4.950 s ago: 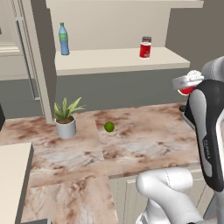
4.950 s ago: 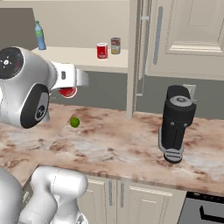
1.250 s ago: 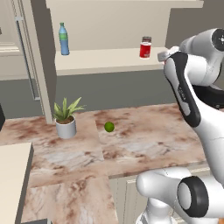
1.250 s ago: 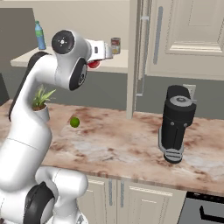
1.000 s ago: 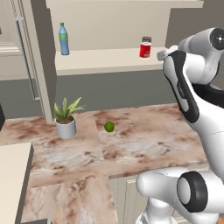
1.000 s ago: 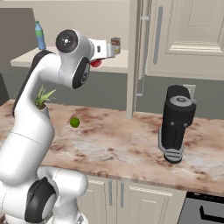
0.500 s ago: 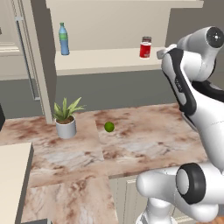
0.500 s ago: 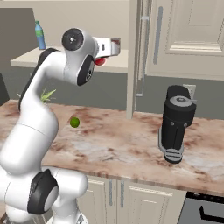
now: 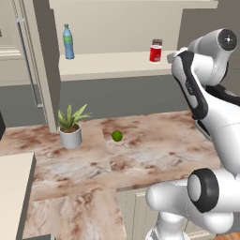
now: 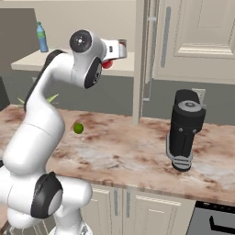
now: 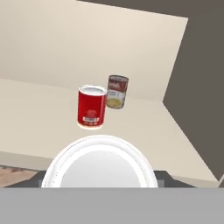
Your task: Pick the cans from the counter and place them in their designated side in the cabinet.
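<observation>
As fingers grip 2nd can [image 11: 99, 162], arm should set it upright on cabinet [image 11: 39, 100] shelf, 6 o'clock of placed can [image 11: 91, 106], w/o bumping.

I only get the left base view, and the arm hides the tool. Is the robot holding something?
Observer: Yes. In the right base view the tool is shut on a red held can.
Operator: Is there just one can on the shelf?
Observer: No. The hand view shows a tan can farther in, behind the red shelf can.
Operator: What's on the counter to the right of the arm?
Observer: A black appliance stands on the counter there, past the cabinet's side wall.
</observation>
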